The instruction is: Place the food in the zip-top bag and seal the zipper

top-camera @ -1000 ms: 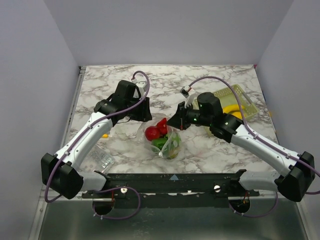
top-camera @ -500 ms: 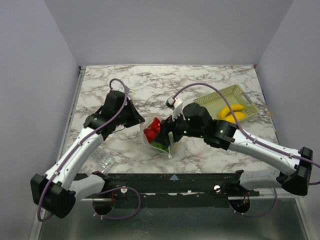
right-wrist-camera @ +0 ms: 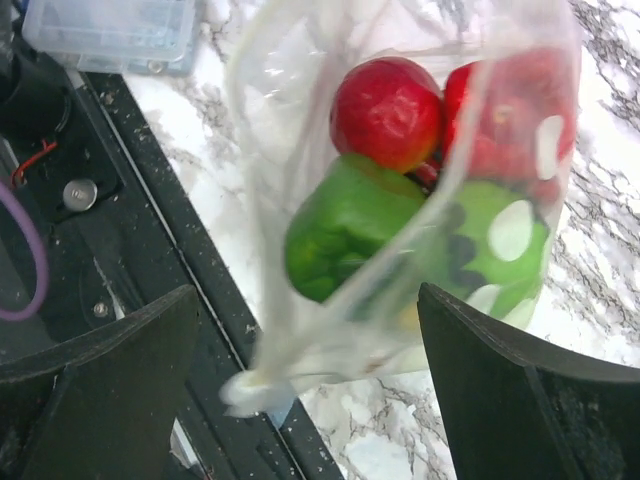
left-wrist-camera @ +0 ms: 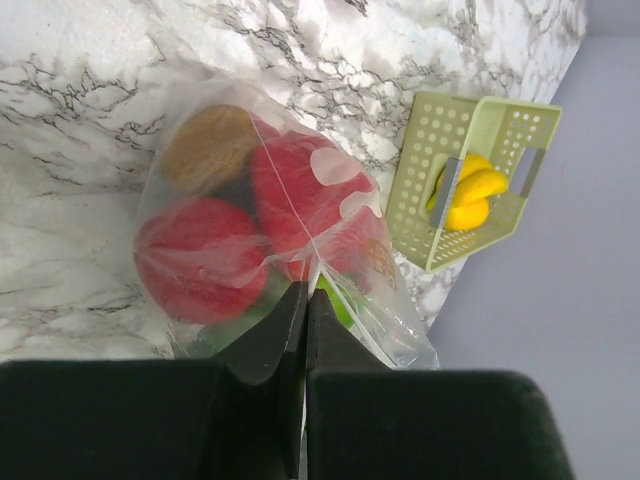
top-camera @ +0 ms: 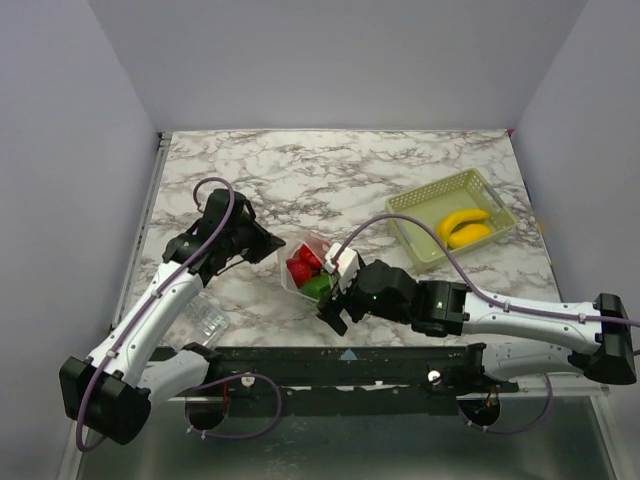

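Note:
The zip-top bag (top-camera: 305, 270) lies in the middle of the table, holding red and green food (top-camera: 300, 270). My left gripper (top-camera: 268, 243) is shut on the bag's left edge; in the left wrist view its jaws (left-wrist-camera: 305, 290) pinch the clear film, with red food (left-wrist-camera: 200, 255) just beyond. My right gripper (top-camera: 333, 295) stands wide open at the bag's near corner. In the right wrist view the bag (right-wrist-camera: 270, 330) hangs between the spread fingers (right-wrist-camera: 100, 390), showing a red apple (right-wrist-camera: 385, 110) and a green pepper (right-wrist-camera: 350, 230). I cannot make out the zipper clearly.
A pale green basket (top-camera: 425, 245) with yellow bananas (top-camera: 462, 227) sits at the right. A small clear packet (top-camera: 205, 320) lies near the left arm. The black rail (top-camera: 350, 355) runs along the table's near edge, close under the right gripper.
The right gripper let go of the bag, opened wide and dropped toward the near edge. The left gripper closed on the bag's edge and pulled left and nearer.

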`<action>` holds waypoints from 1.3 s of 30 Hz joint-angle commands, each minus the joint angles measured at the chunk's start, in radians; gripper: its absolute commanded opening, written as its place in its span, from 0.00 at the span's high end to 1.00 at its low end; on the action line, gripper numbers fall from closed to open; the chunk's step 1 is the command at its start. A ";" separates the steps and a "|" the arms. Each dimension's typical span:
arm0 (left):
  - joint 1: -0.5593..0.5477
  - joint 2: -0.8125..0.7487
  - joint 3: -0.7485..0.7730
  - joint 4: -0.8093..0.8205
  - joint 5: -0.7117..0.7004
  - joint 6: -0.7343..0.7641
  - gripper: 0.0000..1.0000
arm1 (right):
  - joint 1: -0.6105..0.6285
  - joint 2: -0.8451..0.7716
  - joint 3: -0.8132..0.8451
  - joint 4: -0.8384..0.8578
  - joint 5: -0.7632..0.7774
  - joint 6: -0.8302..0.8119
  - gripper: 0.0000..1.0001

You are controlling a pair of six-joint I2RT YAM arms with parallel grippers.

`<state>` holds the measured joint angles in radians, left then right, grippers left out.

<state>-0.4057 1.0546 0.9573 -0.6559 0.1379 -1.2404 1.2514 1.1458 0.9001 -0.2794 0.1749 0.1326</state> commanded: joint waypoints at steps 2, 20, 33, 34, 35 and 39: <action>0.011 -0.020 0.052 -0.098 -0.064 -0.129 1.00 | 0.139 0.010 0.027 0.014 0.246 -0.057 0.07; 0.010 -0.057 0.132 -0.196 -0.373 0.103 1.00 | 0.227 0.021 -0.023 0.034 0.552 -0.152 0.95; 0.009 -0.313 0.035 0.036 -0.108 0.843 0.29 | 0.093 0.028 -0.025 0.137 0.285 -0.180 1.00; 0.008 -0.333 0.039 0.044 -0.083 0.894 0.28 | 0.083 0.038 -0.018 0.128 0.259 -0.180 1.00; 0.009 -0.349 0.037 0.070 -0.031 0.945 0.28 | 0.074 0.047 -0.012 0.121 0.249 -0.182 1.00; -0.073 -0.415 -0.020 0.232 0.135 1.131 0.25 | 0.024 0.045 -0.002 0.106 0.173 -0.178 1.00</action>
<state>-0.4053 0.6968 0.9855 -0.6186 0.0608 -0.4049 1.3178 1.1854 0.8707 -0.1799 0.4694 -0.0360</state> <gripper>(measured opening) 0.724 0.055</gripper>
